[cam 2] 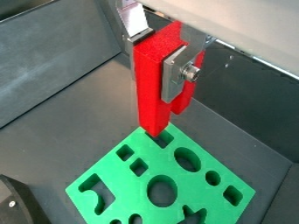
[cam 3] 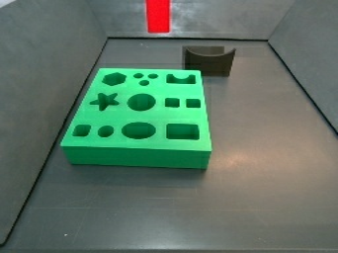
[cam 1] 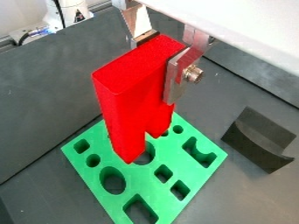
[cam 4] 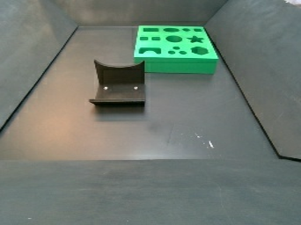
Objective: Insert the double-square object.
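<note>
Gripper clamps red piece upright, above green block; align over matching slot (slot unclear), lower straight.

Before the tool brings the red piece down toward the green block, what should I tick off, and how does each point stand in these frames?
1. Grip: tool shut on the double-square object, silver finger flat against it: ok.
2. Piece upright in both wrist views: ok.
3. Piece high above the green block, not touching it: ok.
4. Block's cutouts unoccupied in a side view: ok.
5. Piece lined up over its matching cutout: cannot tell.
6. Dark grey curved block apart from the green block, out of the path: ok.
</note>
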Controlling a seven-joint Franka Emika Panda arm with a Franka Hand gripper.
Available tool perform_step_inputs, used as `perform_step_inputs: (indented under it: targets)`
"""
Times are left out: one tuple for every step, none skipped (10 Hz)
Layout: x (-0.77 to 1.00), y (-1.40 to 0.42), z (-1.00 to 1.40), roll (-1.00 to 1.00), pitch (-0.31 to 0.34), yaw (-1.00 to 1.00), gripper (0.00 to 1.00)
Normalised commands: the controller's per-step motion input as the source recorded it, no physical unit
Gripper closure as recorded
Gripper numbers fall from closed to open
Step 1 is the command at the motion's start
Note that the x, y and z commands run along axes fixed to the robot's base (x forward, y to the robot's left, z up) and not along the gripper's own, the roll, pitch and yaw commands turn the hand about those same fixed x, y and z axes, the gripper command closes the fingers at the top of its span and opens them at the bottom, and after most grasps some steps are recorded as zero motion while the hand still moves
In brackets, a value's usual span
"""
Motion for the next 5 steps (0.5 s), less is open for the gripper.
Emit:
perform_step_inputs:
  targets:
    - [-0.09,0.01,0.00,0.00,0.000,0.00,1.00]
    - [-0.11,0.00,0.00,0.00,0.000,-0.81,1.00]
    - [0.00,0.00,0.00,0.00,0.000,-1.00,1.00]
    - [0.00,0.00,-0.02,0.00,-0.044,-1.00,1.00]
    - [0.00,0.00,-0.11,0.00,-0.059,-1.00,1.00]
